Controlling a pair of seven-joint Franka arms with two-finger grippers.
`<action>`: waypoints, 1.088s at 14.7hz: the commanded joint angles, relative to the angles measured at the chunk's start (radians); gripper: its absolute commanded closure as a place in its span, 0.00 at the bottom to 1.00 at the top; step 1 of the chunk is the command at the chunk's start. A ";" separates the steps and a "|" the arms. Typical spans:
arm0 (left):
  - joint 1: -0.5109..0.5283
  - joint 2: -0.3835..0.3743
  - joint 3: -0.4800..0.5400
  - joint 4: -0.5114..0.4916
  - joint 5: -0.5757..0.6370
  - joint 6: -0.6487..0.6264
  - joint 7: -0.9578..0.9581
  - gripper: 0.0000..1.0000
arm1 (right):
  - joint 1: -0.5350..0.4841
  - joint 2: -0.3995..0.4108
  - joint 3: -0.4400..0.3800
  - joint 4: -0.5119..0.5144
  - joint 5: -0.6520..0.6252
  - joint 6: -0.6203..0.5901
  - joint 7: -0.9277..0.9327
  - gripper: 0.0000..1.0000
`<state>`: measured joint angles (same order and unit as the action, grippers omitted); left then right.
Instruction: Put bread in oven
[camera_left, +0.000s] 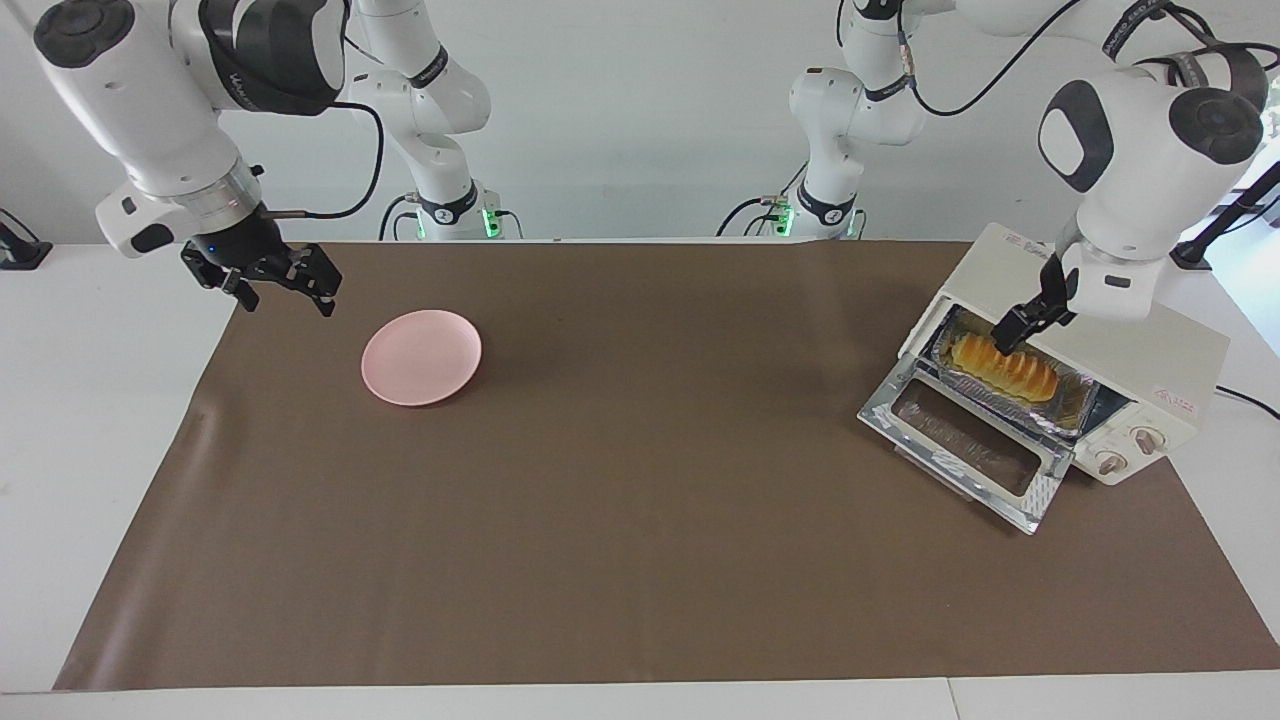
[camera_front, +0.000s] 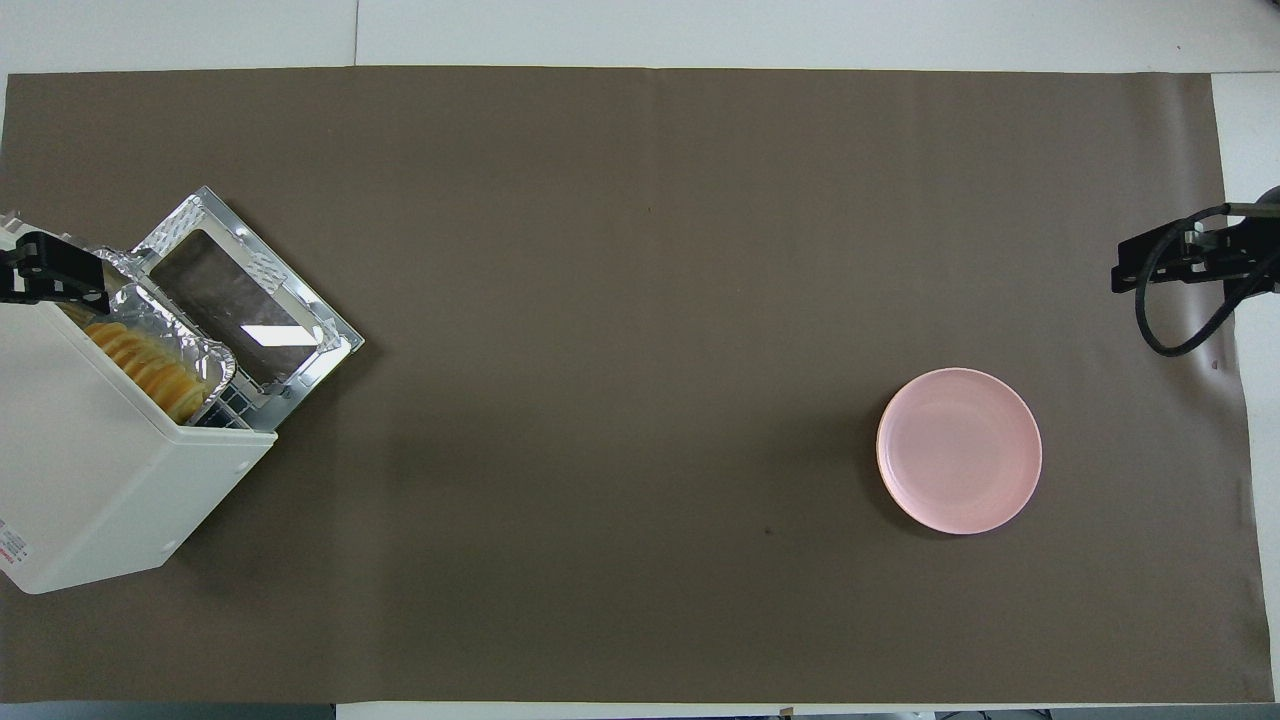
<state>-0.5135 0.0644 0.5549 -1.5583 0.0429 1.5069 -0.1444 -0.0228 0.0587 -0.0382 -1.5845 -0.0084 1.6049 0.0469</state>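
The bread (camera_left: 1003, 367) (camera_front: 150, 362) lies in a silver foil tray (camera_left: 1075, 398) (camera_front: 190, 335) on the rack inside the oven (camera_left: 1160, 360) (camera_front: 90, 450). The oven stands at the left arm's end of the table. Its glass door (camera_left: 965, 440) (camera_front: 250, 300) is folded down flat. My left gripper (camera_left: 1015, 328) (camera_front: 50, 280) hangs open and empty in the air over the oven's mouth, above the end of the bread farther from the robots. My right gripper (camera_left: 283, 290) (camera_front: 1150, 262) waits open and empty above the mat's edge beside the plate.
A pink round plate (camera_left: 421, 356) (camera_front: 959, 450) with nothing on it sits on the brown mat (camera_left: 640, 520) toward the right arm's end. The oven's open door juts out over the mat. A power cable runs from the oven off the table edge.
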 joint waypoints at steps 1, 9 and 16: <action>0.000 -0.083 -0.004 -0.042 0.008 -0.057 0.026 0.00 | -0.019 -0.022 0.014 -0.023 0.010 -0.005 -0.016 0.00; 0.406 -0.130 -0.440 -0.043 0.000 -0.080 0.143 0.00 | -0.019 -0.022 0.014 -0.023 0.010 -0.005 -0.016 0.00; 0.418 -0.061 -0.454 0.030 -0.057 -0.065 0.163 0.00 | -0.019 -0.022 0.014 -0.023 0.010 -0.005 -0.016 0.00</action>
<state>-0.1181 -0.0228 0.1237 -1.5625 -0.0026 1.4464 -0.0028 -0.0228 0.0587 -0.0382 -1.5845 -0.0084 1.6049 0.0469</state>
